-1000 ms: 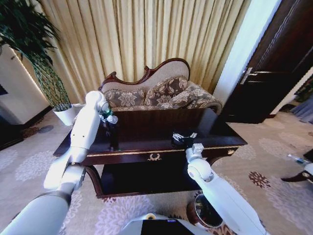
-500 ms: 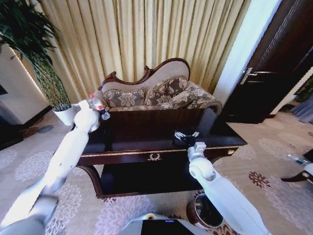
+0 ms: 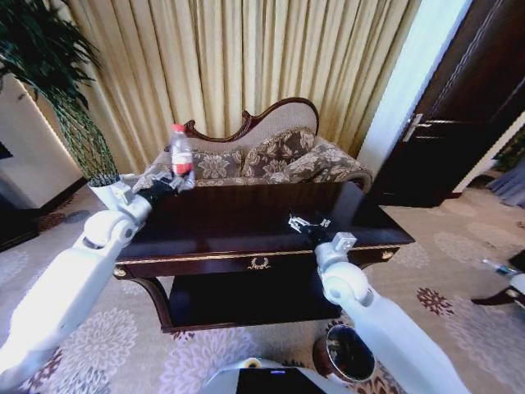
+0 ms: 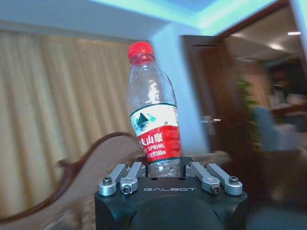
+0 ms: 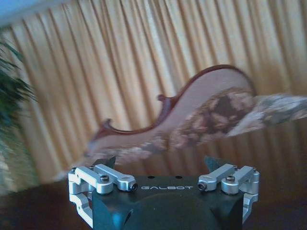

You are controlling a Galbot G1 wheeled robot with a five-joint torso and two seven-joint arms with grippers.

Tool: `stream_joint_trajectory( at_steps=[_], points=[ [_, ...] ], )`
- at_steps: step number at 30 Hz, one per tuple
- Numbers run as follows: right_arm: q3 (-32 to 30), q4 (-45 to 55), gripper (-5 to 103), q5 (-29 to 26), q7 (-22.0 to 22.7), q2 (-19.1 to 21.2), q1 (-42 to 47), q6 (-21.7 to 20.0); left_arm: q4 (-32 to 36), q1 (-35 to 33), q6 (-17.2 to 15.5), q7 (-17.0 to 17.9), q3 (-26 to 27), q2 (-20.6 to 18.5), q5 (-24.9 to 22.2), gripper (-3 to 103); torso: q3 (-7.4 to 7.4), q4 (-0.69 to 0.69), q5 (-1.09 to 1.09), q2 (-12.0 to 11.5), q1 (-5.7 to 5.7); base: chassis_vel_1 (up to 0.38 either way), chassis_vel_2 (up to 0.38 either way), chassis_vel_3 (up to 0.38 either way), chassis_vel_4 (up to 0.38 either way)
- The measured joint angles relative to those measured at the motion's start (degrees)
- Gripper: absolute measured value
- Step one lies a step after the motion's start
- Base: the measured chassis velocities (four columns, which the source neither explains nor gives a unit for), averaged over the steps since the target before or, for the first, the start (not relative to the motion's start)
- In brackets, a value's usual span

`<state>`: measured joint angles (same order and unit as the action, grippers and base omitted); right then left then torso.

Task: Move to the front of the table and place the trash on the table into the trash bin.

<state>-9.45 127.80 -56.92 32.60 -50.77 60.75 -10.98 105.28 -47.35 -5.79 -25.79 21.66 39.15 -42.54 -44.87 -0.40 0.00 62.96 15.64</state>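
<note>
My left gripper (image 3: 166, 181) is shut on a clear plastic bottle with a red label and red cap (image 3: 179, 150), held upright in the air above the left end of the dark glossy table (image 3: 246, 215). The left wrist view has the bottle (image 4: 153, 129) standing between the closed fingers (image 4: 130, 176). Above the table's front right part, my right gripper (image 3: 307, 222) is open with nothing in it; in its wrist view the gripper (image 5: 160, 164) faces the sofa. The dark round trash bin (image 3: 349, 355) stands on the carpet by the table's front right, beside my right arm.
A carved sofa with patterned cushions (image 3: 262, 156) stands behind the table against gold curtains. A white plant pot (image 3: 108, 193) with a tall plant is at the far left. A dark door (image 3: 459, 123) is on the right. Patterned carpet surrounds the table.
My left arm has swung outward and lifted the bottle from just above the table's left end to an upright hold in the air. My right gripper has shifted slightly over the table.
</note>
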Motion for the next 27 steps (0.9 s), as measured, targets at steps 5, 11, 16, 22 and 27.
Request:
stream_joint_trajectory(
  at_steps=[5, 11, 16, 22, 27],
  points=[
    [-0.05, 3.3, 100, -1.41, -2.03, 2.62, -1.32, -0.42, 3.46, -1.05, 2.27, -1.43, 0.18, -0.32, 1.52, 31, -0.01, -0.02, 0.0, 0.0, 0.0, 0.0, 0.0, 0.0, 0.0],
    [-0.01, 5.33, 100, -2.42, -4.03, 3.66, -3.07, -0.45, 6.52, -1.22, 1.93, -1.49, -0.06, -1.18, 1.78, 31, -0.01, -0.01, 0.02, -0.01, 0.0, 0.0, 0.0, 0.0, 0.0],
    [0.01, 6.01, 100, -3.33, -4.89, 4.31, -4.31, -0.21, 7.21, -1.65, 1.76, -1.71, -0.8, -1.75, 1.18, 31, -0.01, 0.0, 0.0, -0.01, 0.0, 0.0, 0.0, 0.0, 0.0],
    [-0.99, 7.39, 100, -6.13, -9.32, 5.61, -4.95, -0.16, 7.43, -0.86, 1.8, -2.4, -2.88, -2.62, 0.91, 31, -0.01, -0.01, 0.01, -0.01, 0.0, 0.0, 0.0, 0.0, 0.0],
    [-1.39, 7.76, 100, -8.63, -13.32, 6.55, -5.27, -0.03, 6.91, 1.38, 1.83, -3.07, -4.24, -3.39, -0.21, 31, -0.01, 0.0, 0.0, -0.01, 0.0, 0.0, 0.0, 0.0, 0.0]
  ],
)
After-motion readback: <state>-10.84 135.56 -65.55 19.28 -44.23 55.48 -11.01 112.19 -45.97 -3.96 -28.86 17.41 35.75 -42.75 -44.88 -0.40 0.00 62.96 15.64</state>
